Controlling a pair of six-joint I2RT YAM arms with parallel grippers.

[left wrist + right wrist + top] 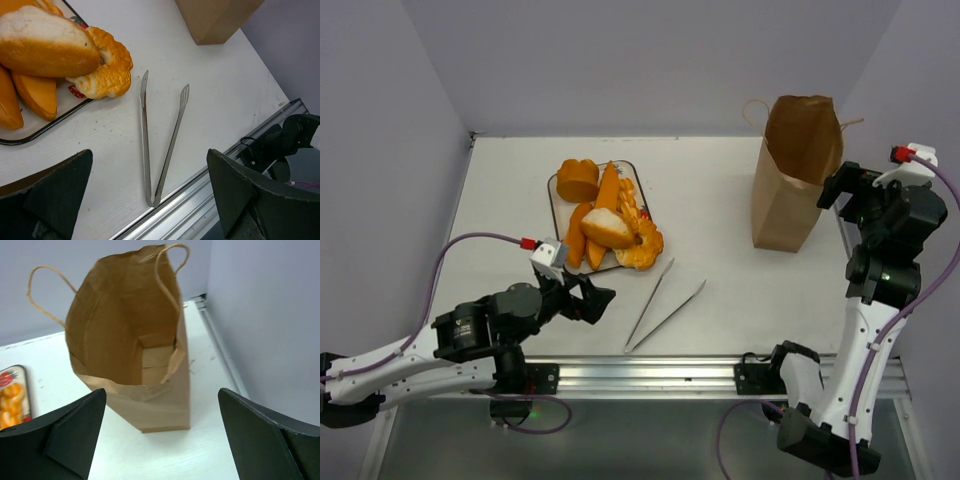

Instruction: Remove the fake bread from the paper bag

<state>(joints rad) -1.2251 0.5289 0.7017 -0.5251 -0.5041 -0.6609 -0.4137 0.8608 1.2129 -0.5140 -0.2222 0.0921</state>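
The right jaws stand wide apart and hold nothing, poised above and just in front of the paper bag [160, 412], which sits upright at the far right of the tabletop [720, 200] with its mouth gaping up at them. The bag's long axis runs straight up and down, so any reach inside would have to drop along that line between the two loop handles [45, 295]. From this angle the folded bottom of the bag shows and no bread can be seen in it, though the near inner wall is hidden. The fake bread [608, 228] lies heaped on the tray [30, 137] near the middle of the tabletop, well apart from the bag. The left jaws are also spread wide and empty, just beside that tray, with the tongs [146, 150] lying flat in front of them. The right arm is clearly the nearer one to the bag, and the left to the bread; the emptying looks finished, or very nearly so.
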